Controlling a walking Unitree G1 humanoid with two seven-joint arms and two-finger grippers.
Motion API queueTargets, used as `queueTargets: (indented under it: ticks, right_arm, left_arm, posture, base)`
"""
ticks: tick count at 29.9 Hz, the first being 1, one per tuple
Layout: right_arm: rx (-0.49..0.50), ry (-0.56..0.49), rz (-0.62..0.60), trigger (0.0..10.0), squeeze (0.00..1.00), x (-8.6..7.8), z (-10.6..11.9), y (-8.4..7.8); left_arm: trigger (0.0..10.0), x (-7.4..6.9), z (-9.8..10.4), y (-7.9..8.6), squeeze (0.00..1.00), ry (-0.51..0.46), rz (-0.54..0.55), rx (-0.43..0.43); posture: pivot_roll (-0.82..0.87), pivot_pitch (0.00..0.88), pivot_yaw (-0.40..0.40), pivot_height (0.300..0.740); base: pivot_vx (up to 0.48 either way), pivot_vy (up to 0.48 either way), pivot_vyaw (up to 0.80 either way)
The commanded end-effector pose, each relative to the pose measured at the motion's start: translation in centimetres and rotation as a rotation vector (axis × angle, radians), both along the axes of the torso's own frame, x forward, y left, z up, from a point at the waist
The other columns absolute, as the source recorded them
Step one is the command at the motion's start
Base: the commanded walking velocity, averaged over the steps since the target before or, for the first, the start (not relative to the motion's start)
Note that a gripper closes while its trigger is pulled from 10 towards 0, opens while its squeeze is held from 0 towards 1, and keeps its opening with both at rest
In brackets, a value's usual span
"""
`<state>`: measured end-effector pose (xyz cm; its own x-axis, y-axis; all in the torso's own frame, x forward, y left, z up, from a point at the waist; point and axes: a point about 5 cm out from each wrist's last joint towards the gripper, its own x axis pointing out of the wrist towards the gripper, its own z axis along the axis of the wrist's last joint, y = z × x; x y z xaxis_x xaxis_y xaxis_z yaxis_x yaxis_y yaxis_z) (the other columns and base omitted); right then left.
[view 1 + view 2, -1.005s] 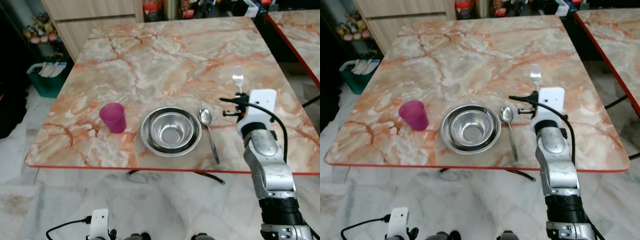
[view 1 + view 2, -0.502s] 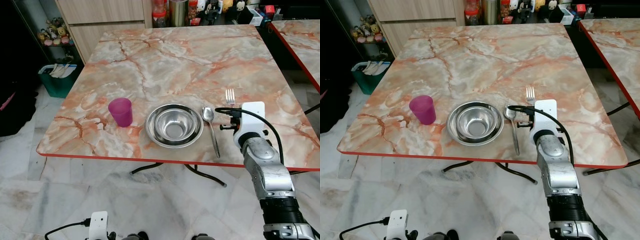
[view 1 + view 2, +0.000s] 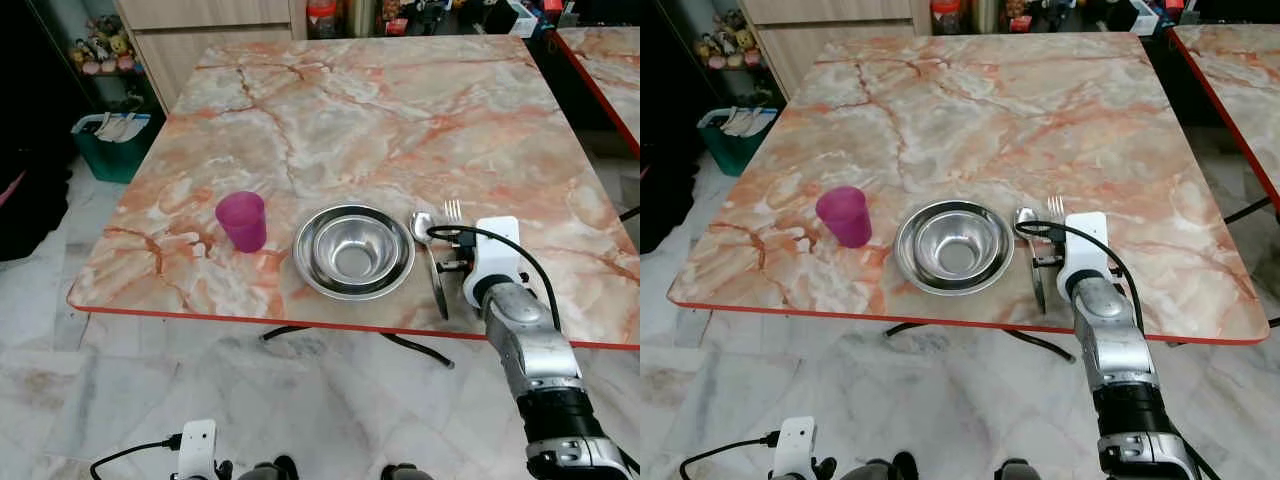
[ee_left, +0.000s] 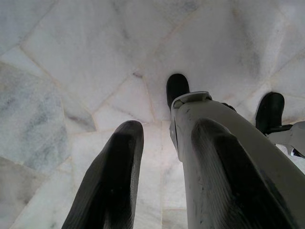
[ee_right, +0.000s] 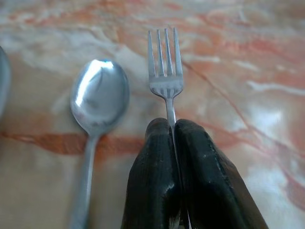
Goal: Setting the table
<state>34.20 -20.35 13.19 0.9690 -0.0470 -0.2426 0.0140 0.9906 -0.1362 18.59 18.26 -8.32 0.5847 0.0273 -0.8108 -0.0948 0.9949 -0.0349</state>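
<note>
I am holding the right tool [image 5: 174, 138] low over the near edge of the marble tabletop [image 3: 380, 110], its two black fingers [image 5: 152, 181] pressed together on the handle of a fork [image 5: 165, 71]. The pinch sits just behind the fork's neck, so the tines are projecting forward, pointing away from me toward the far side of the tabletop. That short grip is keeping the fork stiff and its direction easy to steer.

The fork is lying parallel to the spoon [image 5: 97, 98], just beside it on the side away from the bowl [image 3: 353, 252]. From the wrist view I cannot tell whether the tines are touching the marble or hanging a little above it. The spoon is resting bowl-end away from me, its handle running back toward the near edge.

The steel bowl is standing at the centre of the setting, with the purple cup [image 3: 242, 222] upright near its left. Both utensils are going to the right of the bowl, which I judge to be the intended layout: cup, bowl, spoon, fork in a row along the near edge.

The left tool [image 4: 162, 157] is hanging idle over the pale floor tiles [image 4: 62, 57], its fingers spread with nothing between them.

My judgement: the fork is the last piece, and only release is outstanding.
</note>
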Motion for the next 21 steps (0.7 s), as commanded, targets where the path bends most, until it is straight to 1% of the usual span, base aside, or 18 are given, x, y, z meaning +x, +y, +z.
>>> queueTargets:
  ticks: [1, 11, 16, 21]
  right_arm:
    - [0.01, -0.009, 0.007, 10.0, 0.0, 0.14, 0.18, 0.11]
    - [0.007, -0.018, 0.001, 10.0, 0.0, 0.1, 0.32, -0.21]
    - [0.002, -0.01, -0.014, 10.0, 0.0, -0.08, -0.06, -0.8]
    - [0.009, 0.001, -0.009, 10.0, 0.0, -0.11, -0.36, -0.63]
  left_arm:
    - [10.0, -1.04, -0.46, 0.49, 0.0, 0.039, 0.014, 0.005]
    - [10.0, -1.02, -0.46, 0.48, 0.0, 0.039, 0.013, 0.005]
    - [10.0, -1.02, -0.46, 0.47, 0.0, 0.04, 0.012, 0.004]
    - [10.0, -1.03, -0.46, 0.48, 0.0, 0.04, 0.012, 0.004]
  posture:
    - [-0.06, 0.183, 0.068, 0.74]
    - [-0.06, 0.185, 0.067, 0.74]
    - [-0.07, 0.183, 0.067, 0.74]
    - [-0.06, 0.185, 0.068, 0.74]
  base:
    - [0.0, 0.0, 0.0]
    - [0.0, 0.0, 0.0]
    - [0.0, 0.0, 0.0]
    - [0.0, 0.0, 0.0]
